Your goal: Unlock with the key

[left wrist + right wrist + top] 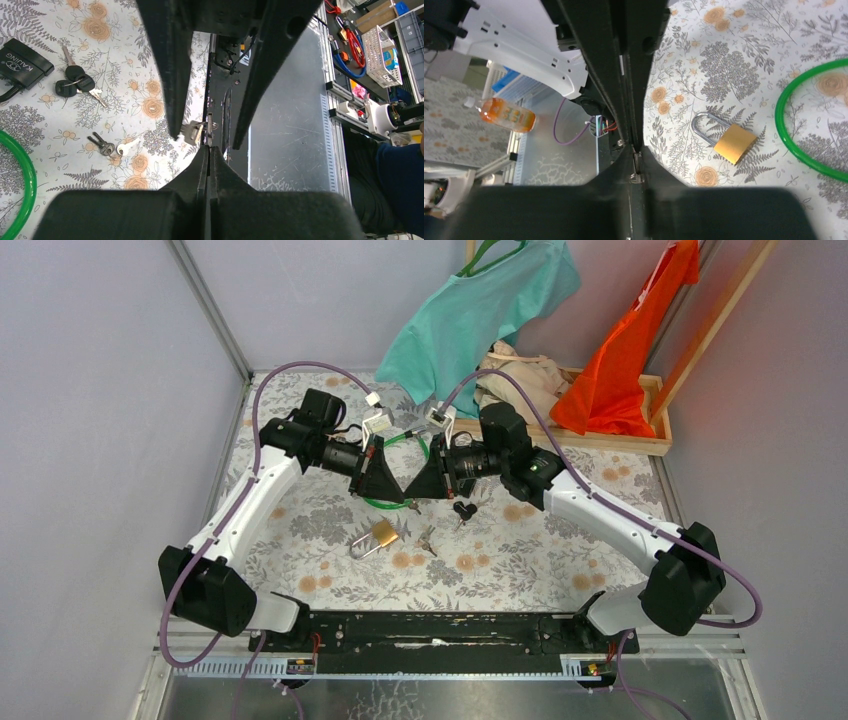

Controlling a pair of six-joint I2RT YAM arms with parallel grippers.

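The left fingers point(195, 175), fully closed, are pinching the key point(192, 132) by its edge while the right fingers point(170, 75) are standing apart (holding nothing), risking a slip.

Your right gripper point(637, 159) fills the bottom edge, its dark fingers a sliver apart, with the small metal key point(637, 172) showing in the gap. It stands tip to tip with the left gripper point(629, 140), which enters from the top with its fingers pressed together. To the right, a brass padlock point(735, 144) lies flat on the floral cloth point(724, 65), shackle toward the grippers, apart from a green ring point(777, 115). At left, past the table edge, you see an orange bottle point(506, 116) and a purple cable point(566, 127).
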